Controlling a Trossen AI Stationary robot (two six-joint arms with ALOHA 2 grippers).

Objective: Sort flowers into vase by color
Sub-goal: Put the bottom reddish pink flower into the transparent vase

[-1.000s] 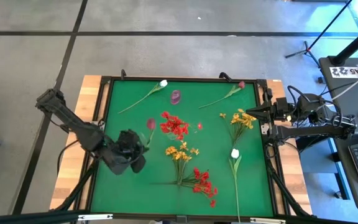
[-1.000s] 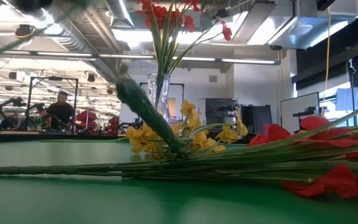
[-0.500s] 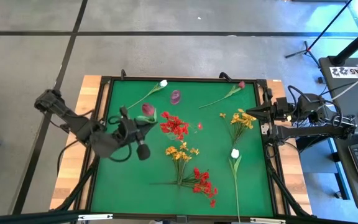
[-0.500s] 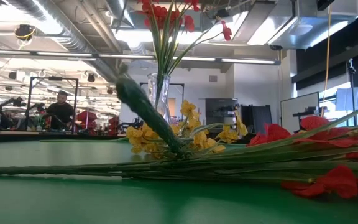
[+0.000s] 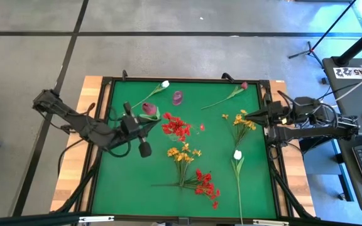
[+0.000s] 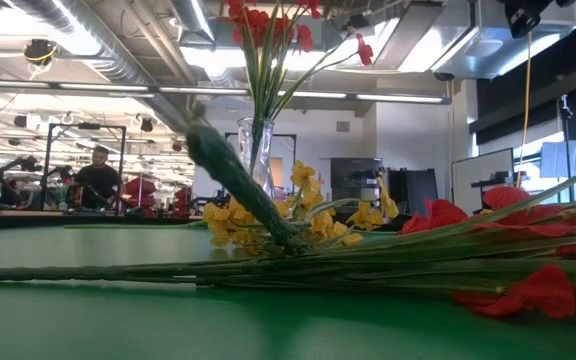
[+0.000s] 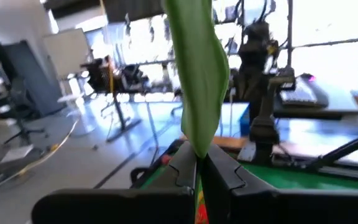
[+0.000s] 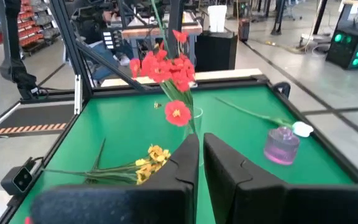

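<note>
My left gripper (image 5: 148, 123) hovers over the table's left half, shut on a dark red-pink bud flower (image 5: 148, 108). In the left wrist view its green leaf (image 7: 197, 81) rises from between the fingers. A clear glass vase (image 6: 255, 150) at mid-table holds a red spray (image 5: 176, 127). Flat on the green mat lie a white bud (image 5: 164, 84), a dark red bud (image 5: 244, 85), yellow sprays (image 5: 244, 122) (image 5: 182, 154), another white bud (image 5: 237, 154) and a red spray (image 5: 205, 183). My right gripper (image 5: 246, 115) waits shut at the right edge, above a yellow spray. My left gripper pinches the flower between its two fingers, at the stem by the base of the leaf (image 7: 198, 155). The fingers lie about level and come from the table's left, across the stem. The bud stands above the fingers; the gripper hides the lower stem.
A small purple jar (image 5: 178, 97) stands on the far side of the vase. A raised dark frame (image 5: 181, 80) rims the mat. Bare mat lies on the near left (image 5: 124, 188). People and benches show in the room beyond.
My left gripper has risen from the near-left mat and moved toward the far edge, turning until its fingers point right. The dark red-pink flower has come up off the mat with it and now stands upright. My right arm has lowered slightly.
</note>
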